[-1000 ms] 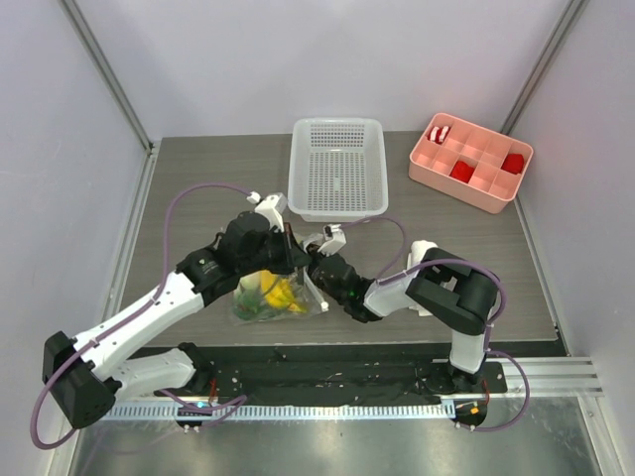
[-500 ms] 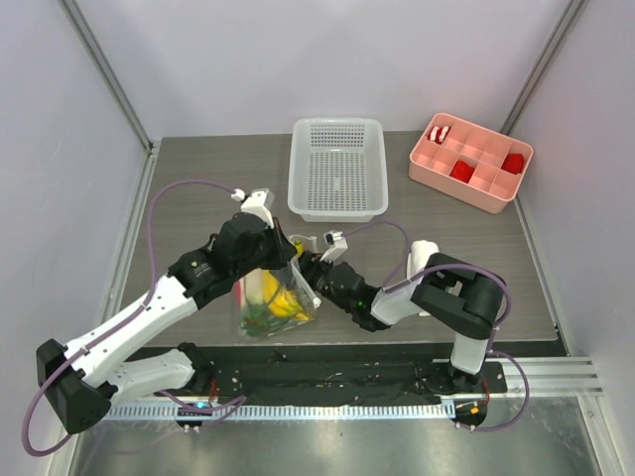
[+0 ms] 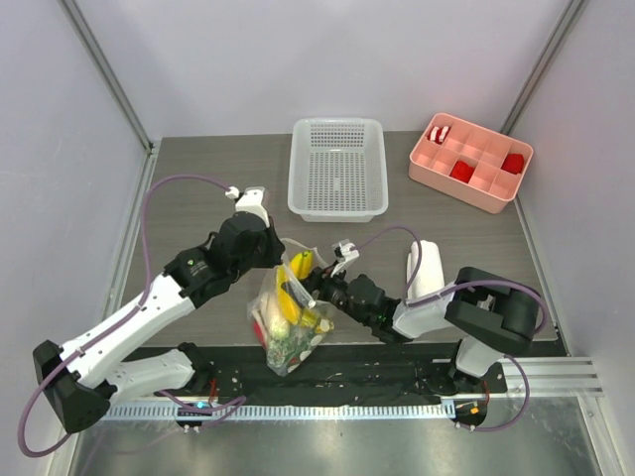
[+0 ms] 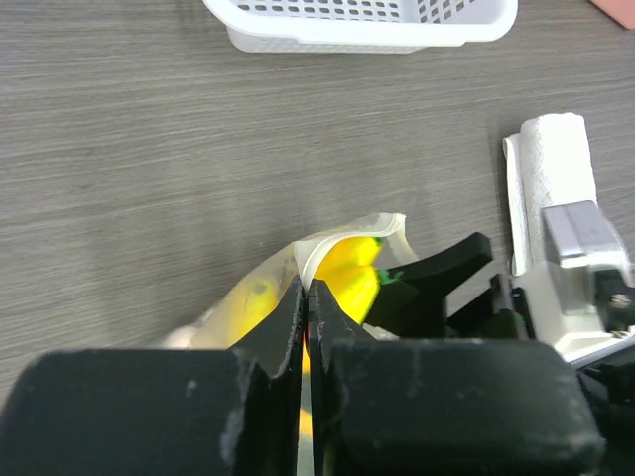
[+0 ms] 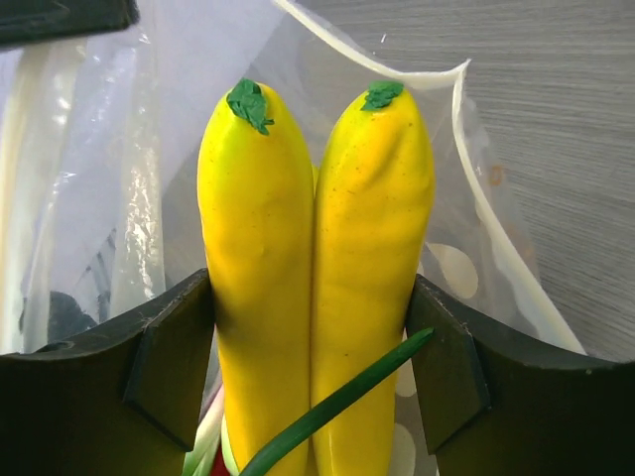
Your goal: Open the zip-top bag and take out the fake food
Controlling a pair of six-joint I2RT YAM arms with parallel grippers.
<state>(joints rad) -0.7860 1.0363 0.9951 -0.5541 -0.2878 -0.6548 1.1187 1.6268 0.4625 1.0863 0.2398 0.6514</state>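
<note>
Clamping banana bunch [image 5: 316,228], right gripper [image 5: 313,297]: wrist view only.

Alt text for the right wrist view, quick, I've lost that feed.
The right gripper clamps a yellow banana bunch between its black fingers, at the open mouth of the clear zip-top bag. A thin green stem crosses the bananas.

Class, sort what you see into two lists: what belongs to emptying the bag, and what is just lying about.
Job: zip-top bag, pinched by left claw; banana bunch, gripped by right claw.
Lying about: white basket, pink tray, red blocks, rolled white cloth.
</note>
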